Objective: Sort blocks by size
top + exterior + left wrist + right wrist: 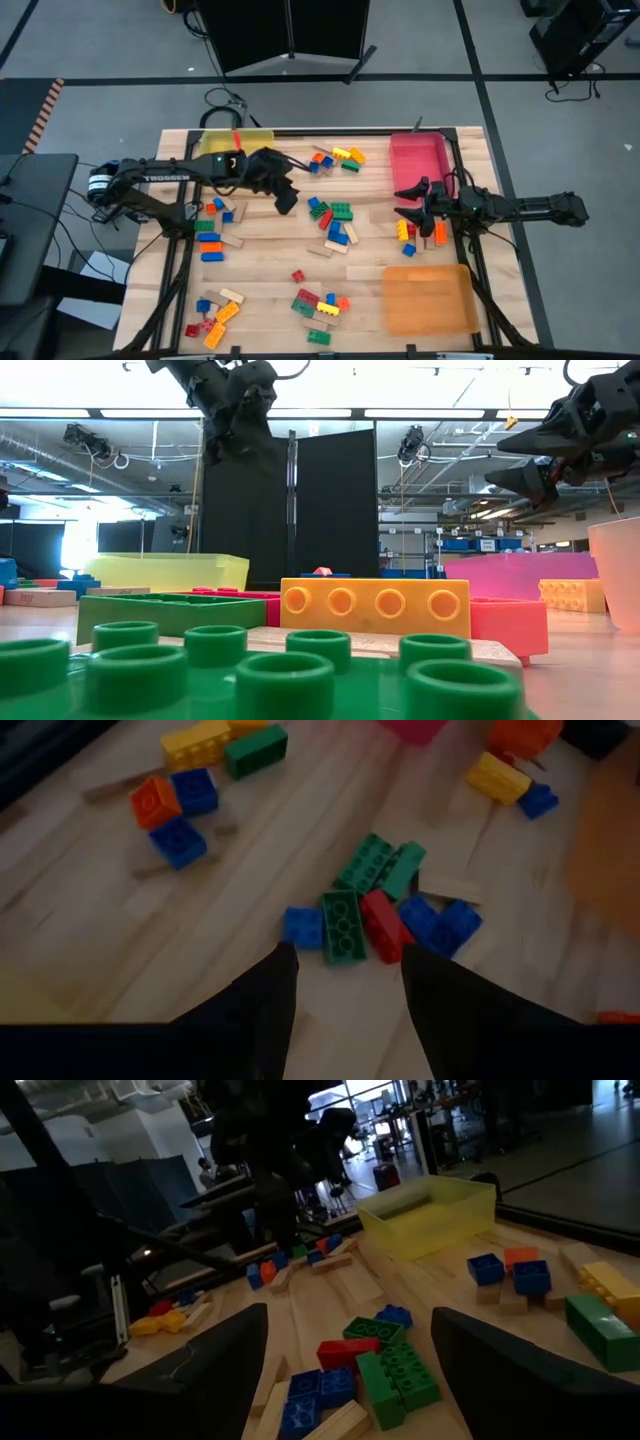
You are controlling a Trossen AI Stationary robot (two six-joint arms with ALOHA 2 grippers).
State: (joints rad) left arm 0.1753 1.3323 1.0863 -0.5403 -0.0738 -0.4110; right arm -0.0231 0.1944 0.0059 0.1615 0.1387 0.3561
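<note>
The blocks [330, 225] are a mixed bag of red, blue, green, orange and yellow studded plastic, plus a few plain tan wood ones, all on a pale wood-grain table [270, 265]. Trays are see-through: a yellow tray [235, 140], a pinkish-red tray [418, 162] and an orange tray [430, 298]. Both arms are dark, nearly black.

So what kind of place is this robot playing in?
Probably a robotics lab or workshop. Two robot arms work over a wooden table scattered with toy blocks. Behind it there is a black partition panel, strip ceiling lights and exposed pipes.
</note>
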